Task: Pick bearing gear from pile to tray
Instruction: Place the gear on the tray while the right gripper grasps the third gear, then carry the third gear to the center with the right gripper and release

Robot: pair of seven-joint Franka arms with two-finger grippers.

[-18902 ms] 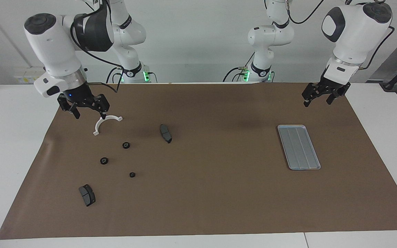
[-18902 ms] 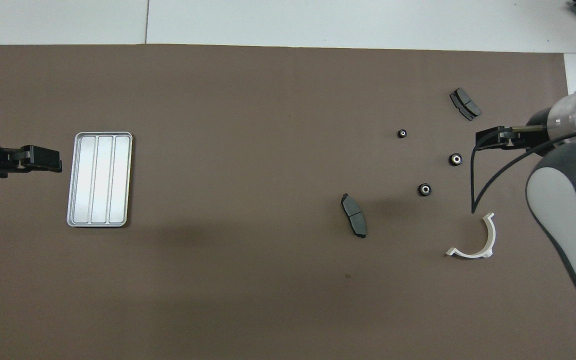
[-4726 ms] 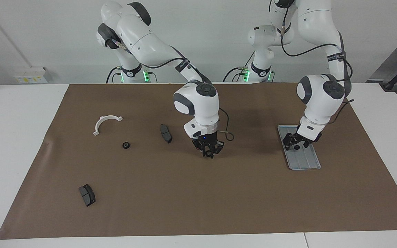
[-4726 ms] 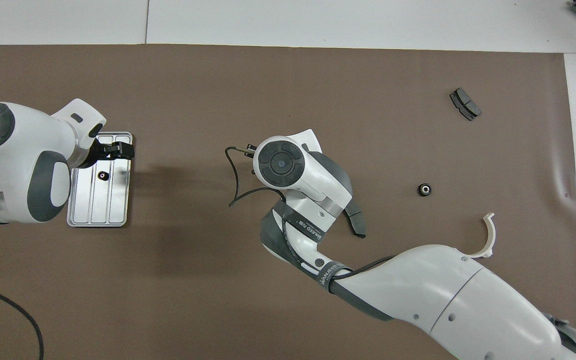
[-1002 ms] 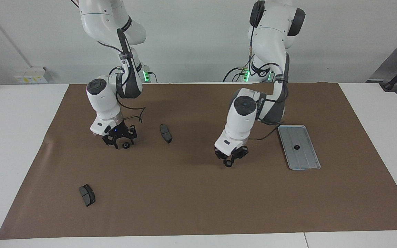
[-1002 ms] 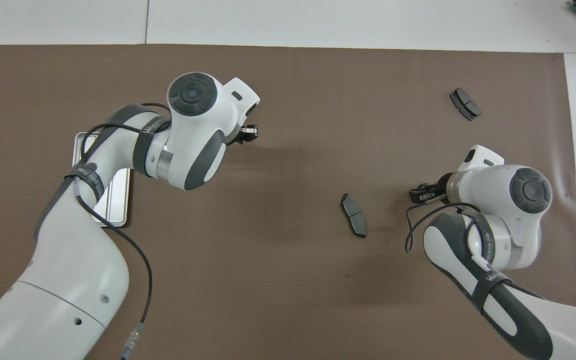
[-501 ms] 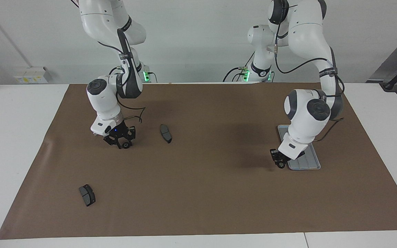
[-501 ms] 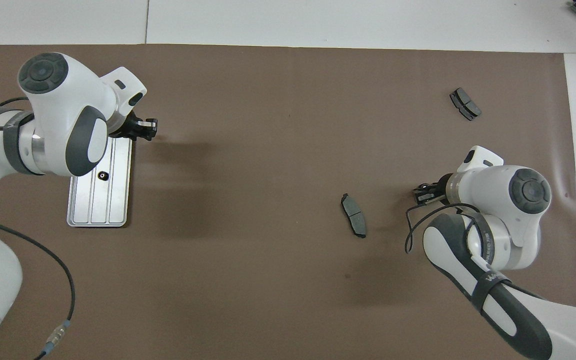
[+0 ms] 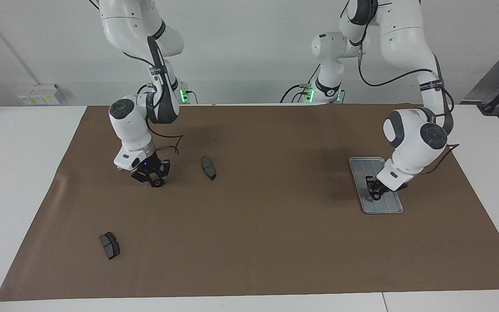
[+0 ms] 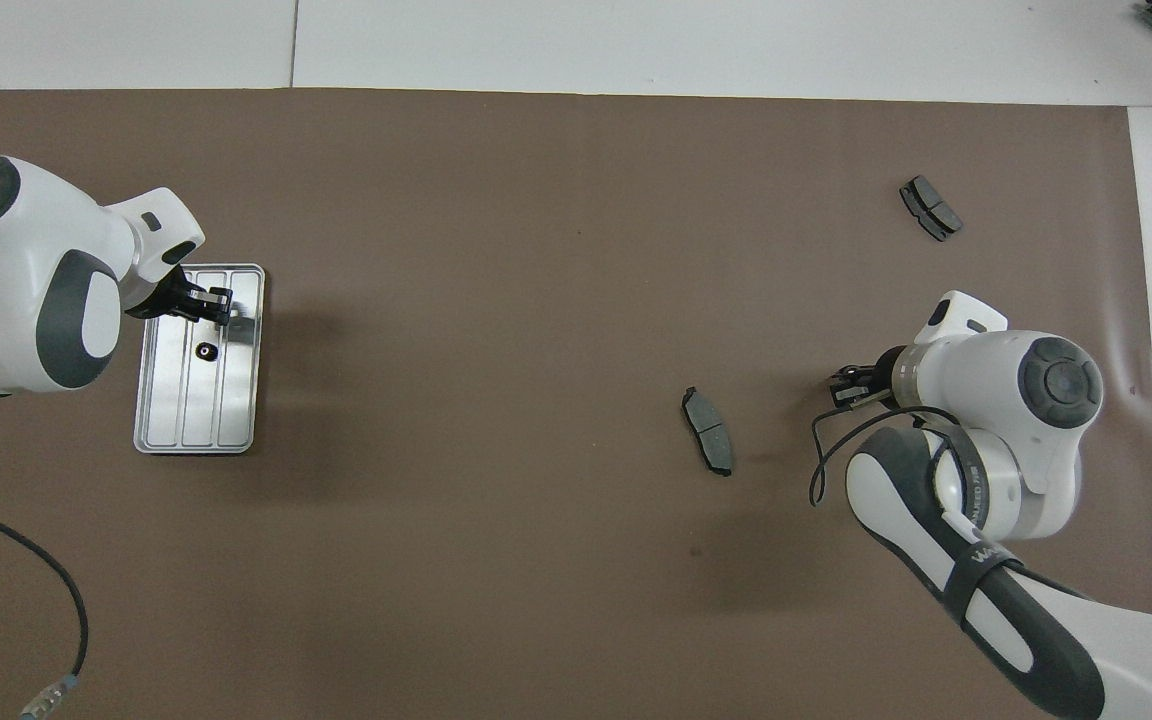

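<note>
I have the left gripper [image 9: 377, 193] clamped on a small black round gear [image 10: 223, 299] over the ridged silver metal tray [image 9: 388, 207], to release it beside another gear [image 10: 206, 351]. The right gripper [image 9: 153, 177] is at the pile gear [image 9: 157, 183]; its grip I cannot tell.

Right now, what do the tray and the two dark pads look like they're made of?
The tray looks like metal: silver-grey, shiny, with pressed ridges. The two dark pads look matte dark grey, perhaps hard composite or coated metal; their look leaves that open.
</note>
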